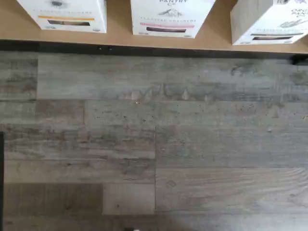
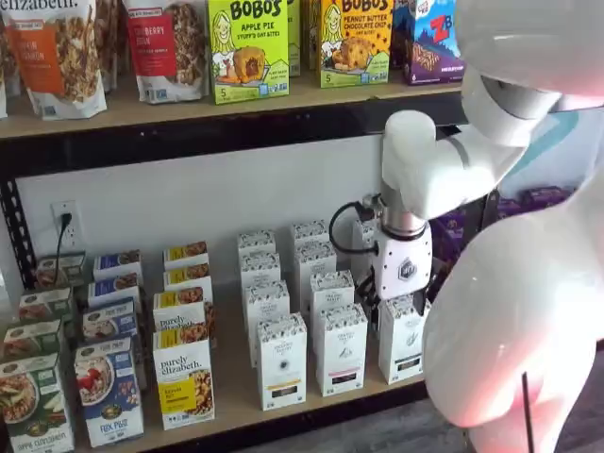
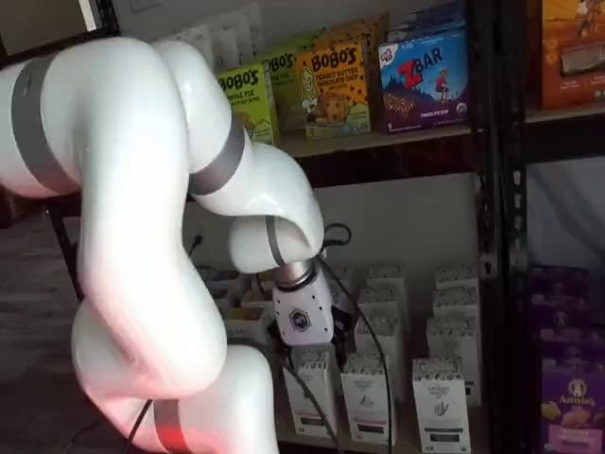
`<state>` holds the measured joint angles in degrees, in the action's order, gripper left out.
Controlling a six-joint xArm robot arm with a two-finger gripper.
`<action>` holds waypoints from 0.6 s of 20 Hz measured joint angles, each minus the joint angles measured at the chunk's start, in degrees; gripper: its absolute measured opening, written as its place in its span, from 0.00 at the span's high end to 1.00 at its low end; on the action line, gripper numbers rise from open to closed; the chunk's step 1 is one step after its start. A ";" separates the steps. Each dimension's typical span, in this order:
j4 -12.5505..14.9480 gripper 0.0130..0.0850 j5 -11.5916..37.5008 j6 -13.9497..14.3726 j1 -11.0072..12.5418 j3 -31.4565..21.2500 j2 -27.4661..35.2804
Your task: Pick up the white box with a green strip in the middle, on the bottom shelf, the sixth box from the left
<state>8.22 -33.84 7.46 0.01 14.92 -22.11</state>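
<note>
The white box (image 1: 267, 21) with a dark greenish band stands at the front of the bottom shelf (image 1: 120, 33), next to a pink-banded carton (image 1: 168, 17) and a yellow-banded carton (image 1: 67, 12). In both shelf views it is the right-hand front carton (image 2: 406, 344) (image 3: 441, 407), upright. My gripper (image 2: 403, 283) hangs in front of the shelf, before the pink-banded carton, left of this box; it also shows in a shelf view (image 3: 302, 329). Only its white body shows clearly. The fingers are not plain, but they are open.
Rows of like white cartons (image 2: 283, 311) stand behind the front ones. Granola boxes (image 2: 184, 377) fill the shelf's left part. An upper tier (image 2: 283, 99) with Bobo's boxes hangs above. A black rack post (image 3: 496, 236) stands to the right. Wood-look floor (image 1: 154, 144) lies before the shelf.
</note>
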 joint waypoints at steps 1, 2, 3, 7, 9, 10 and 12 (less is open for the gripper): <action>0.85 0.00 1.35 0.27 0.55 0.72 2.20; 1.41 0.00 2.34 0.35 1.01 1.33 3.99; 2.18 0.00 3.35 0.51 1.59 2.22 6.21; 2.67 0.00 8.21 -1.00 3.86 4.85 13.59; 1.53 0.00 11.21 -3.21 5.22 6.29 17.47; 1.40 0.00 12.32 -3.98 5.92 7.19 19.41; 1.34 0.00 13.88 -5.38 7.33 9.16 22.99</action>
<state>9.57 -19.96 2.08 7.34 24.08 0.88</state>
